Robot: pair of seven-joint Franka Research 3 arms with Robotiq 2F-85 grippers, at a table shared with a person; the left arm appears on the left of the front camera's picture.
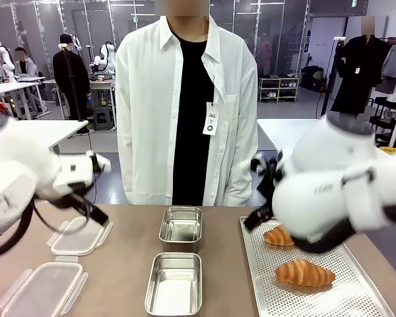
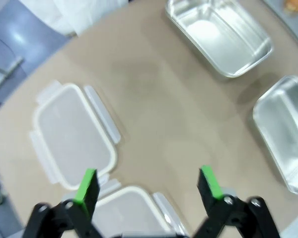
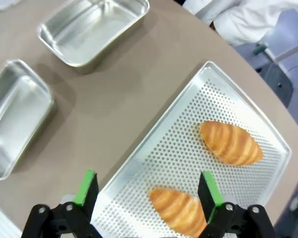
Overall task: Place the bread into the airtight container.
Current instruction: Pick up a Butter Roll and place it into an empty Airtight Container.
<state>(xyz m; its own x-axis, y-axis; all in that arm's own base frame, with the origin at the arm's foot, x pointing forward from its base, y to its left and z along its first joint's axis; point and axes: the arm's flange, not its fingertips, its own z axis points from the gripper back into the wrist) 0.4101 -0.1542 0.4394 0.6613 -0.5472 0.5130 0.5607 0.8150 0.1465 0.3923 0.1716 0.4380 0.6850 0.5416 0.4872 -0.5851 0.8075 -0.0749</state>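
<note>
Two golden bread rolls lie on a perforated metal tray at the right: the far roll, partly behind my right arm, and the near roll. In the right wrist view my right gripper hangs open above the tray's edge, with one roll ahead and the other roll near its right finger. Two open steel containers, the far one and the near one, sit mid-table. My left gripper is open above bare table beside two clear lids.
Two clip-on plastic lids, one farther back and one nearer, lie at the table's left. A person in a white shirt stands at the far edge behind the containers. In the left wrist view the steel containers lie to the right.
</note>
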